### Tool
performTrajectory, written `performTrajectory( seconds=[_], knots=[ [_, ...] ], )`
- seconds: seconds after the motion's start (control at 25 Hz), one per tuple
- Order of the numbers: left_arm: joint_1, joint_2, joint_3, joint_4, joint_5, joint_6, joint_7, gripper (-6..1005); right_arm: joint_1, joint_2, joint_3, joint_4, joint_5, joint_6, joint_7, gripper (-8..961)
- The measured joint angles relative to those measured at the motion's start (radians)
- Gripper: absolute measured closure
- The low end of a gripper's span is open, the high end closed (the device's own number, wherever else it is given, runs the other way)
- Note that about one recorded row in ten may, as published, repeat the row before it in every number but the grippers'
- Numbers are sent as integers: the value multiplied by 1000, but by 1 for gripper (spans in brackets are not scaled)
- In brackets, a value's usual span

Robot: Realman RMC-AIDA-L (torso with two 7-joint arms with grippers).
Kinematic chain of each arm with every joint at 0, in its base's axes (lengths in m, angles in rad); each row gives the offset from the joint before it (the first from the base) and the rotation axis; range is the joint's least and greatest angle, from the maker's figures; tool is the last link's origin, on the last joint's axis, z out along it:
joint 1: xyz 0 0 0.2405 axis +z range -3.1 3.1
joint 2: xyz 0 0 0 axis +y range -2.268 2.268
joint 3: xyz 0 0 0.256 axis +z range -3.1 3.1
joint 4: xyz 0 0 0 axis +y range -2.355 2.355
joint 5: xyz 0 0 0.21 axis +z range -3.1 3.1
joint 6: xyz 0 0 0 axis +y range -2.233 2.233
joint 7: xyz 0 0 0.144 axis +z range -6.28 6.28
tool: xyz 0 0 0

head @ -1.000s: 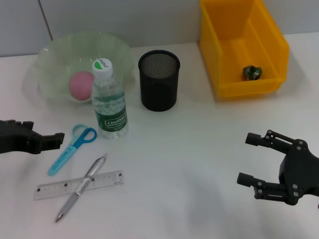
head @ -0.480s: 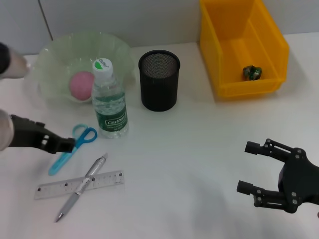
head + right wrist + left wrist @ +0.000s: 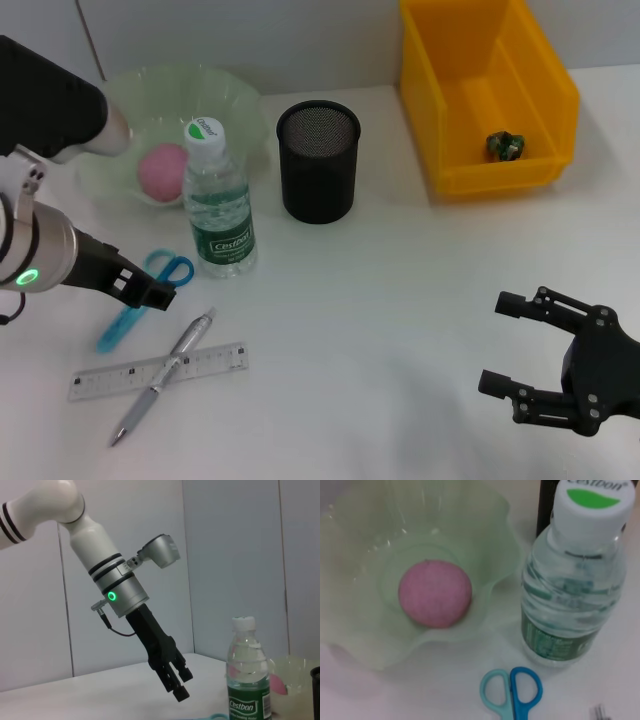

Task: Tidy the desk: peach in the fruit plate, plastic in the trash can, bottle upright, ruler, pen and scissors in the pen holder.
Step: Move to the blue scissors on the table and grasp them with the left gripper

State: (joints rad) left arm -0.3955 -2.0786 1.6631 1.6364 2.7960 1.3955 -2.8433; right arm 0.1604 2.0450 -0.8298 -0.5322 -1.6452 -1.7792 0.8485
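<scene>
The pink peach (image 3: 163,170) lies in the green fruit plate (image 3: 235,100), also seen in the left wrist view as peach (image 3: 435,592) in plate (image 3: 365,630). The water bottle (image 3: 220,205) stands upright by the plate. The blue scissors (image 3: 177,269) lie left of the bottle, with my left gripper (image 3: 155,292) hovering over their middle. Pen (image 3: 160,380) lies across the clear ruler (image 3: 215,360). The black mesh pen holder (image 3: 318,160) stands mid-table. A green plastic scrap (image 3: 506,146) sits in the yellow trash can (image 3: 450,175). My right gripper (image 3: 515,345) is open at the front right, holding nothing.
The wall runs along the table's back edge behind the plate and the trash can. The right wrist view shows my left arm and gripper (image 3: 179,687) angled down over the table beside the bottle (image 3: 247,680).
My left arm has swung in from the left edge toward the table and now reaches over the scissors. The right gripper has barely shifted.
</scene>
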Motion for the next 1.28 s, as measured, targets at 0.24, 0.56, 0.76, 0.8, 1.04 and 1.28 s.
performTrajectory(
  seconds=[0.24, 0.56, 0.76, 0.8, 1.04, 1.28],
  knots=[
    [-55, 0, 2, -81, 16, 37, -1, 201, 6, 0, 0, 2, 0, -2, 0, 117],
    [-110, 0, 3, -187, 14, 38, -3, 201, 15, 0, 0, 5, 0, -1, 1, 117],
    [-138, -1, 2, -233, 16, 36, -2, 200, 15, 0, 0, 6, 1, 0, 3, 117],
    [-141, -1, 2, -236, 16, 38, -1, 201, 15, 0, 0, 6, 1, 0, 3, 117],
    [-157, -2, -16, -262, 17, 38, 11, 203, 15, 0, -4, 12, 1, 0, 3, 117],
    [-189, -2, -37, -325, 14, 43, 11, 218, 16, 0, -6, 15, 1, 0, 3, 117]
  ],
)
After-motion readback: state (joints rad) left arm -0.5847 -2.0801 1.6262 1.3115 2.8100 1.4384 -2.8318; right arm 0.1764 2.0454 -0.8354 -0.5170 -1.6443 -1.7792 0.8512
